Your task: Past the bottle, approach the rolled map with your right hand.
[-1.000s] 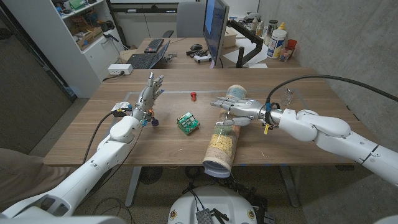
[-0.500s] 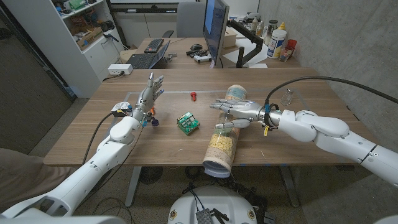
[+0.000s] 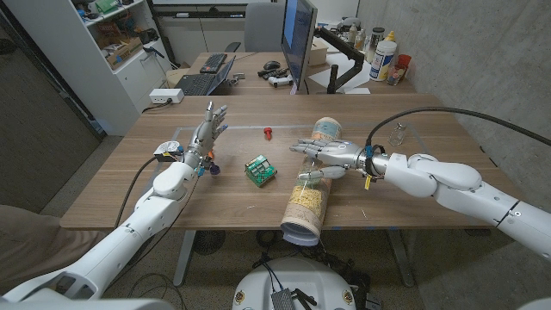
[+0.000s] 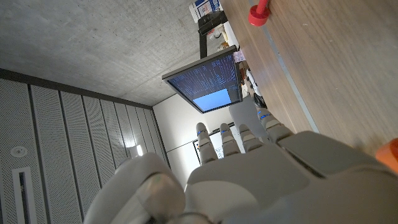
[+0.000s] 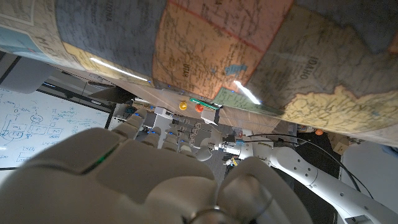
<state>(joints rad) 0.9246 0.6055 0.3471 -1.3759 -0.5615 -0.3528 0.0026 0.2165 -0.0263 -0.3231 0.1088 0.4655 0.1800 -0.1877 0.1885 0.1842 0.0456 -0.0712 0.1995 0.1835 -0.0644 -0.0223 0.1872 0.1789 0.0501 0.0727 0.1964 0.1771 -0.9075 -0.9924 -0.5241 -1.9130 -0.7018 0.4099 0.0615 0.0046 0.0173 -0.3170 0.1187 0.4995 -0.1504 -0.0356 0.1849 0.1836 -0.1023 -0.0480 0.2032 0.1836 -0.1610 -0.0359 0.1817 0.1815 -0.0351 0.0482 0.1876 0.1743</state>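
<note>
Rolled map (image 3: 310, 196): long tube printed with map colours, lying on the wooden table (image 3: 413, 129) just right of the head view's centre; its near open end juts over the table's front edge, its far end points up the frame. Its printed surface also shows close up in the right wrist view (image 5: 249, 56).

Right hand (image 3: 325, 158): centre-right of the head view, over the upper half of the rolled map, fingers spread apart and reaching toward frame left; holding nothing. Whether the fingertips touch the paper, I cannot tell.

Bottle (image 3: 398, 134): small and clear, upright on the table to the right of the right hand, just beyond the forearm.

Left hand (image 3: 205, 136): left of centre in the head view, fingers apart and pointing up the frame; holds nothing.

Green block (image 3: 260, 170): small item on the table between the two hands, well apart from the map.

Red piece (image 3: 268, 132): small, upper middle of the table; also in the left wrist view (image 4: 259, 12).

Monitor (image 3: 297, 39): on the desk behind, top centre.
</note>
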